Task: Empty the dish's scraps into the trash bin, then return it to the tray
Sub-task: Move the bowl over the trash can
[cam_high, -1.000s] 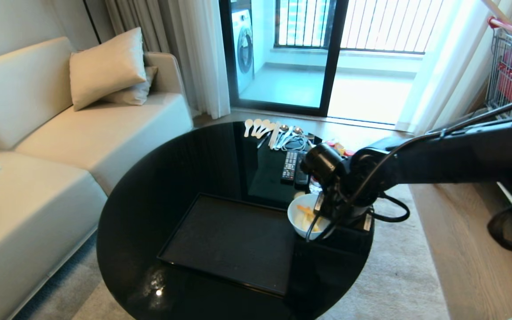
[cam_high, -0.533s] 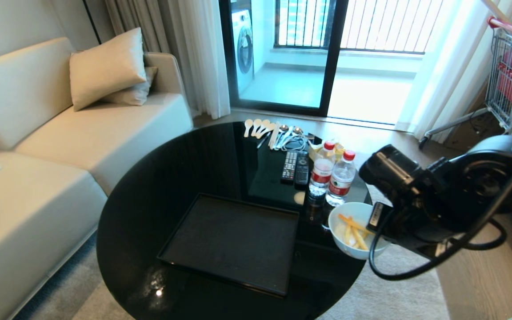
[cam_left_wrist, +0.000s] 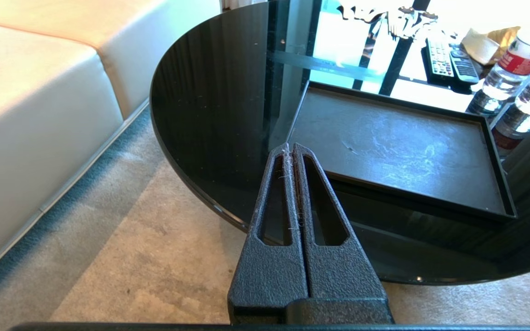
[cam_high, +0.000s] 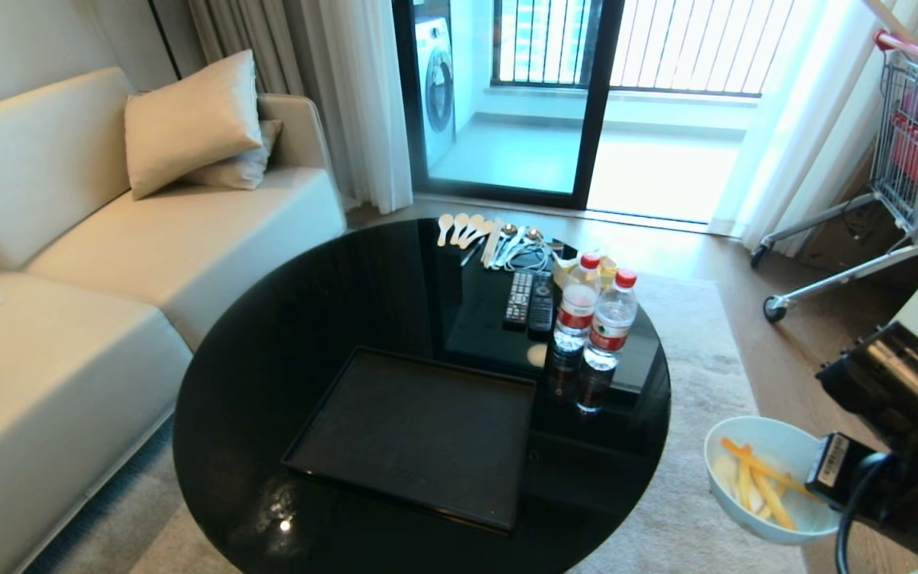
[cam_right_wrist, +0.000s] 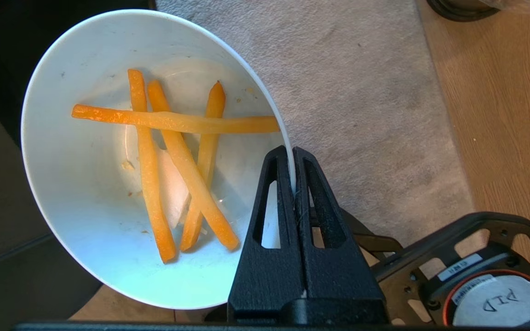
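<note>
Beside a glossy round table (cam_high: 284, 343) on beige carpet, the right gripper (cam_right_wrist: 291, 158) pinches the dish (cam_high: 762, 478) rim, mouth tilted upward; scraps (cam_right_wrist: 173, 161) lie mostly lengthwise, one crosswise. The tray (cam_high: 419, 434) sits bare. The left gripper (cam_left_wrist: 291, 149) hangs closed, empty.

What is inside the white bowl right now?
The dish holds four orange scraps plus crumbs; the right gripper pinching its rim hides a sliver of the wall.

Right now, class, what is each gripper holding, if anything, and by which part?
The right gripper holds the dish by its rim, one finger inside the wall and one outside, the scraps inside. The left gripper is shut on nothing.
</note>
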You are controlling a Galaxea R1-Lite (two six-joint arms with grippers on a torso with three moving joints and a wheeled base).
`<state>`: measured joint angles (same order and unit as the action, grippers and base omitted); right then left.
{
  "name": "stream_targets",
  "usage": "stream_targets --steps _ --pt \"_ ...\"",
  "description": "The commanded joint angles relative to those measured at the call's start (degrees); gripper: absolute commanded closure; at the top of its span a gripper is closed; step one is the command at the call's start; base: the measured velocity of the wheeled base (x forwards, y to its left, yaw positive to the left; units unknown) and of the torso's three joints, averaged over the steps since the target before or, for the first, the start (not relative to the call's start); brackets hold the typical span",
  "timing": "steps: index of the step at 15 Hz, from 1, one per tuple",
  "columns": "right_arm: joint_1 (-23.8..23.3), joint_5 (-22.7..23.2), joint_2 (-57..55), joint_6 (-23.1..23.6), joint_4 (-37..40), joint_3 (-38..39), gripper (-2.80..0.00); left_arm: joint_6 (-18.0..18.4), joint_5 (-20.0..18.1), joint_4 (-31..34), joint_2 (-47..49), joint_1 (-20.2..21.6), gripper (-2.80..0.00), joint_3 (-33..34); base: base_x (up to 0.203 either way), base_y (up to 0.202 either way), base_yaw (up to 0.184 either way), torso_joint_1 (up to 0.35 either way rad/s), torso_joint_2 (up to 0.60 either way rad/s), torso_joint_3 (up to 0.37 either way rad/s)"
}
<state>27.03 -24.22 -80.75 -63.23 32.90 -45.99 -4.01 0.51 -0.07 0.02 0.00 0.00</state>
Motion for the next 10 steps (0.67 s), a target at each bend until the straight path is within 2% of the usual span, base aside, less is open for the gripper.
stream_targets --steps 1,10 --pt "-1.1 -0.1 5.6 -0.9 0.2 3.8 0.00 0.0 0.0 0.0 0.0 0.0 0.00 0.0 0.000 0.000 0.000 0.000 0.00 0.000" --pt "-1.6 0.0 15.3 -2.5 0.6 15.2 0.00 0.0 0.0 0.0 0.0 0.0 0.00 0.0 0.000 0.000 0.000 0.000 0.00 0.000"
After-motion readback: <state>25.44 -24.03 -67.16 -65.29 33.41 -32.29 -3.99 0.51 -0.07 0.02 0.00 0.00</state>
